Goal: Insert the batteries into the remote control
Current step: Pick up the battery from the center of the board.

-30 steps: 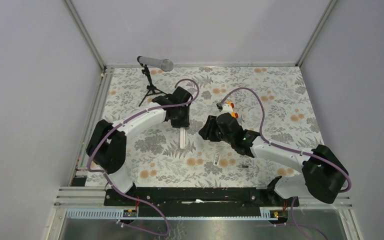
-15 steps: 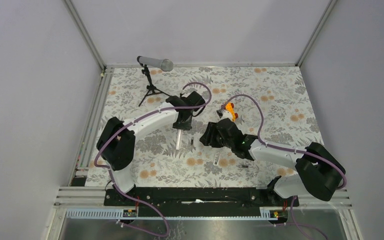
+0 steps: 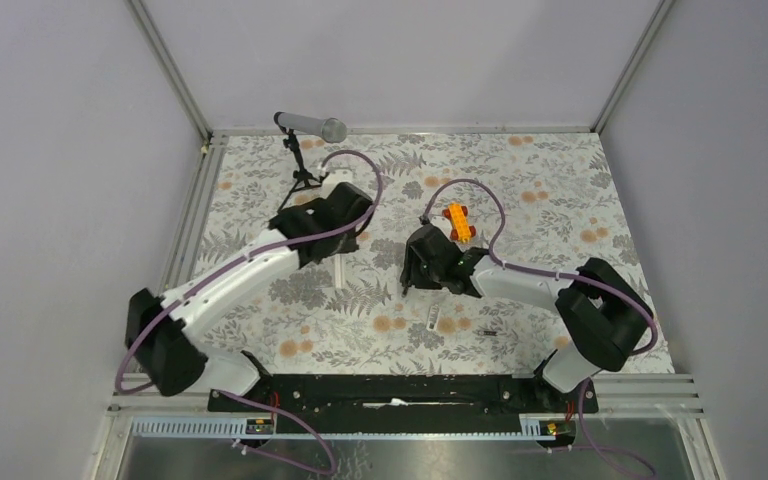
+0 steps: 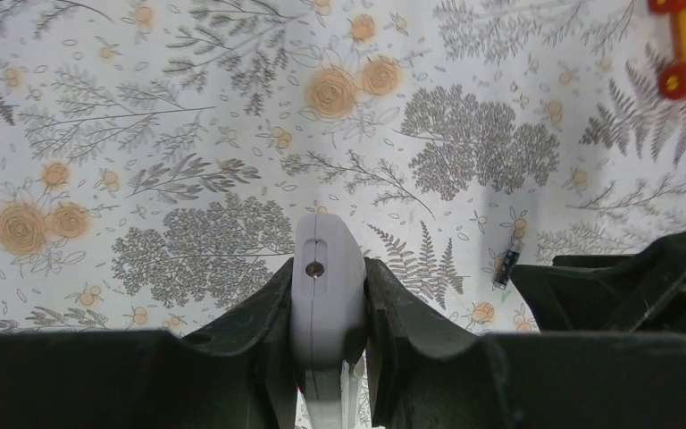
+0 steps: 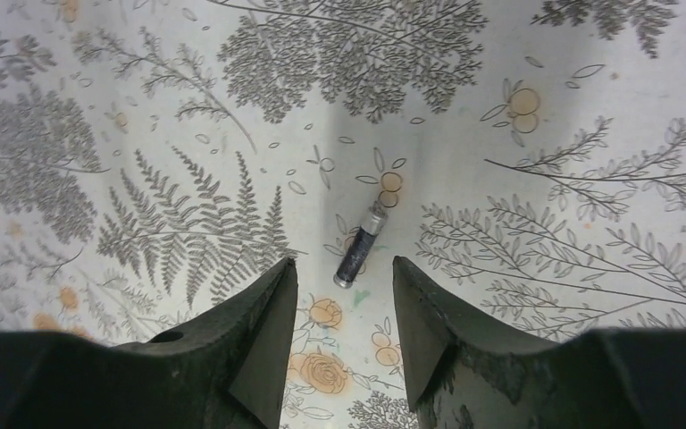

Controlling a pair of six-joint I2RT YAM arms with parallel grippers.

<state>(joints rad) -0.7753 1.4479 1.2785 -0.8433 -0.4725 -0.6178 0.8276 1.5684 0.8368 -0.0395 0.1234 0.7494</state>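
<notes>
Clamped tight, the left tool [image 4: 329, 273] grips the remote control [image 4: 325, 313] by its long edges, the slim white body jutting forward above the floral surface [image 3: 560, 180]. Beside it, the right tool [image 5: 344, 268] hovers half-spread over one of the batteries [image 5: 360, 250], with a finger on either side of the dark cell. As far as the wrist view shows, neither finger touches it. The second battery [image 3: 487, 331] lies well apart, nearer the arm bases, close to a small white cover piece [image 3: 431, 318]. An orange toy car [image 3: 457, 221] sits just beyond the right tool.

The cell looks light, rigid and smooth, and being round it is likely to roll or squirt out of a careless pinch. The surest hold appears to be across its middle, fingers square to its length, leaving both ends free for seating. The remote control seems to be light, hard, slick plastic, and the side grip at one end leaves the rest of it reachable.

The only container in play is the remote's battery bay, which no view shows. With both cells lying on the surface it is presumably empty, though that cannot be confirmed.
</notes>
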